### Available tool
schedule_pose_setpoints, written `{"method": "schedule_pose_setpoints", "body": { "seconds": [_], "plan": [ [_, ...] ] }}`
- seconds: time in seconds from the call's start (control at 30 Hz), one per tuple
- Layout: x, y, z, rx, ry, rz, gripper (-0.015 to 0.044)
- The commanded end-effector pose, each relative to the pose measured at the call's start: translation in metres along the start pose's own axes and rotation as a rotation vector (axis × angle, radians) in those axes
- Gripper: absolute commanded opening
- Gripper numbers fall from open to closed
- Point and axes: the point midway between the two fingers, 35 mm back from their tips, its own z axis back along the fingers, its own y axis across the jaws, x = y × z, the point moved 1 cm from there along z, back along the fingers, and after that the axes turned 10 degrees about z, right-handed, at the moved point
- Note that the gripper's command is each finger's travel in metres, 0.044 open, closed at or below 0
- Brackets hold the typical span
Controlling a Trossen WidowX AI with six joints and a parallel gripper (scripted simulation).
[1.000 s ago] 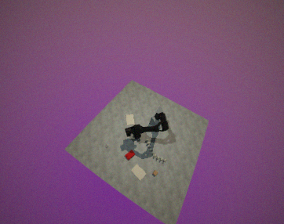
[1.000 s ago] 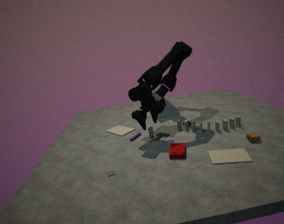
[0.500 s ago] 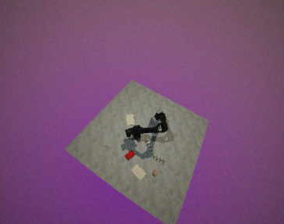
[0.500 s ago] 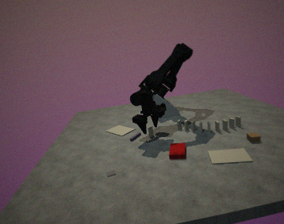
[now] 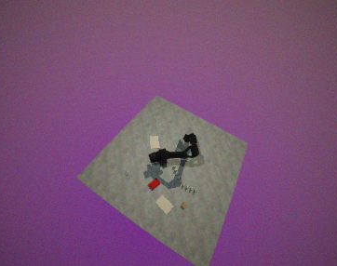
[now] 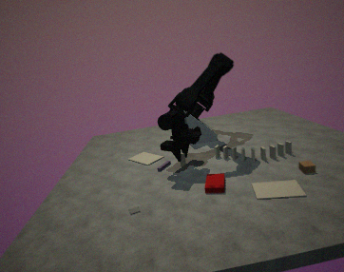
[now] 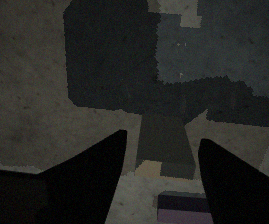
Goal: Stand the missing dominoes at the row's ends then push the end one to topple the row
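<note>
My gripper (image 6: 181, 155) (image 7: 162, 141) is low and partly open, its fingers on either side of a single domino (image 6: 183, 162) (image 7: 165, 142). That domino appears upright in shadow; in the wrist view a narrow gap shows between it and each fingertip. A row of several pale standing dominoes (image 6: 263, 153) (image 5: 189, 189) runs to the right in the exterior view, well apart from the gripper. In the wrist view the row is not seen. A small flat grey piece (image 6: 134, 210) (image 5: 127, 174) lies at the front left; whether it is a domino I cannot tell.
A purple bar (image 6: 163, 165) (image 7: 185, 217) lies close beside the gripper. A red block (image 6: 215, 183) (image 5: 154, 184) is in front of it. Two flat cream pads, one behind left (image 6: 146, 158) (image 5: 154, 141) and one front right (image 6: 278, 189) (image 5: 165, 204), and an orange block (image 6: 307, 167) (image 5: 184, 206) lie around.
</note>
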Motion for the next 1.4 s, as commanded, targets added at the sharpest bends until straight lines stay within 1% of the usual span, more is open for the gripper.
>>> {"method": "schedule_pose_setpoints", "body": {
  "seconds": [0.0, 0.3, 0.37, 0.5, 0.63, 0.93, 1.1, 1.27, 1.37],
  "plan": [
    [0.000, 0.000, -0.002, 0.003, -0.003, -0.007, 0.0107],
    [0.000, 0.000, 0.001, 0.002, -0.003, -0.007, 0.0107],
    [0.000, -0.004, 0.021, -0.001, 0.001, -0.006, 0.0107],
    [-0.001, -0.007, 0.089, -0.004, 0.006, -0.004, 0.0107],
    [-0.001, -0.001, 0.131, -0.001, 0.005, -0.002, 0.0107],
    [0.004, 0.005, 0.136, -0.001, 0.008, 0.001, 0.0107],
    [0.041, 0.052, 0.141, 0.001, 0.025, 0.015, 0.0107],
    [0.074, 0.101, 0.135, 0.005, 0.003, 0.005, 0.0107],
    [0.077, 0.107, 0.134, 0.006, -0.001, 0.003, 0.0107]
  ]
}}
